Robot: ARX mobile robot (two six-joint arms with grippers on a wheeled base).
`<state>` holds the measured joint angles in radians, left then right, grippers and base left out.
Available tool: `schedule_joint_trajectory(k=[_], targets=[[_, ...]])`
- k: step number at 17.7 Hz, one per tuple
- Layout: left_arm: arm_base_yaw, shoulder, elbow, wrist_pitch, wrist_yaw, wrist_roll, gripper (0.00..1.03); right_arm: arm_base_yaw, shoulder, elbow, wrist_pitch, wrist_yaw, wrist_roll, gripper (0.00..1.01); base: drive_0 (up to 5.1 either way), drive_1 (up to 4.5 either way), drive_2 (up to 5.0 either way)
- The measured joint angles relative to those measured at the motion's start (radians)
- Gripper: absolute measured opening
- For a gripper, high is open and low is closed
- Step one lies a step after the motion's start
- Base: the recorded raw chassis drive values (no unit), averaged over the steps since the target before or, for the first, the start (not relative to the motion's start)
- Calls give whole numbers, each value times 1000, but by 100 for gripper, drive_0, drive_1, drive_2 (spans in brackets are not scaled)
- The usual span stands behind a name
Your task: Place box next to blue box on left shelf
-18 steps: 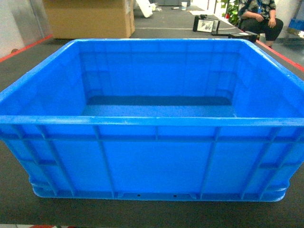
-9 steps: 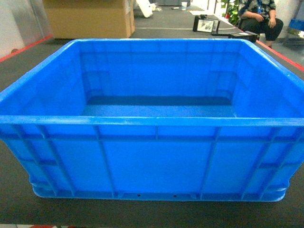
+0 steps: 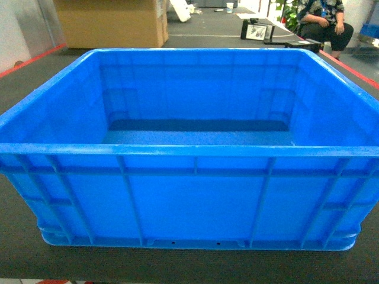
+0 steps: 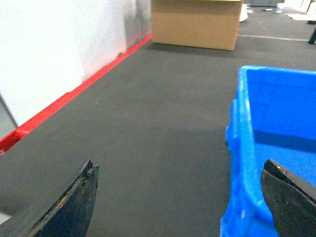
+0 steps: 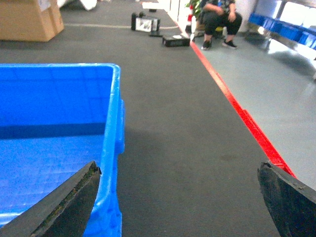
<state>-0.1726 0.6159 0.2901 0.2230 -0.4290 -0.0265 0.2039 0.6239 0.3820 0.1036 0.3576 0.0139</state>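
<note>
Box: the blue box (image 3: 195, 195) is seen resting on dark carpet (image 4: 163, 113), filling the near middle of the head view, its ribbed near wall facing the camera and its open top showing nothing inside.
Box floor: a faint square grid is shown on the floor only in the right wrist view (image 5: 44, 163); in the head view it is seen as a plain blue strip.
Left gripper: the left gripper (image 4: 180, 197) is held back short of the box's left rim, its two dark fingers (image 4: 74, 205) spread wide, one seen against the carpet, the other against the box's inside; no contact with the rim can be told.
Right gripper: the right gripper (image 5: 180, 197) is held likewise short of the right rim, fingers (image 5: 64, 202) wide apart.
Head view: neither gripper is shown there.
Left side: a red floor line (image 4: 74, 94) and a white wall (image 4: 49, 49) are seen from the left wrist and in the head view.
Far left: a cardboard carton (image 3: 109, 23) stands well beyond the box.
Far right: a seated person (image 5: 219, 19) and blue bins (image 5: 284, 29) are seen.
</note>
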Motion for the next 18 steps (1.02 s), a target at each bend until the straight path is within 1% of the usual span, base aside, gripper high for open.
schedule_joint_trajectory(k=[1, 2, 3, 4, 5, 6, 7, 8, 10, 11, 12, 16, 17, 18], targets=[[11, 106, 97, -21, 50, -1, 98, -2, 101, 100, -55, -51, 9, 98, 0, 0, 0], [26, 234, 211, -77, 100, -16, 98, -3, 228, 232, -155, -115, 31, 98, 0, 0, 0], [46, 341, 301, -137, 139, -33, 98, -16, 320, 325, -224, -169, 47, 98, 0, 0, 0], [60, 429, 366, -157, 150, -44, 98, -29, 430, 425, -281, -214, 68, 98, 0, 0, 0], [69, 536, 452, -186, 171, -55, 98, -50, 549, 521, -316, -235, 87, 98, 0, 0, 0], [71, 621, 517, -207, 188, -65, 98, -61, 642, 582, -332, -233, 95, 98, 0, 0, 0], [71, 677, 550, -213, 206, -79, 98, -61, 720, 625, -352, -229, 105, 98, 0, 0, 0], [56, 762, 581, -210, 206, -83, 98, -60, 798, 650, -362, -225, 118, 98, 0, 0, 0], [47, 842, 584, -227, 217, -87, 98, -60, 867, 664, -357, -217, 130, 98, 0, 0, 0], [43, 883, 586, -229, 219, -97, 98, -60, 902, 666, -349, -215, 139, 98, 0, 0, 0], [43, 922, 590, -223, 219, -97, 98, -53, 941, 666, -335, -218, 155, 98, 0, 0, 0], [40, 995, 620, -210, 213, -98, 98, -52, 1027, 665, -303, -216, 177, 98, 0, 0, 0], [37, 1003, 631, -215, 212, -97, 98, -52, 1031, 658, -289, -207, 177, 95, 0, 0, 0], [37, 1009, 639, -229, 212, -98, 92, -52, 1032, 655, -284, -200, 176, 86, 0, 0, 0]])
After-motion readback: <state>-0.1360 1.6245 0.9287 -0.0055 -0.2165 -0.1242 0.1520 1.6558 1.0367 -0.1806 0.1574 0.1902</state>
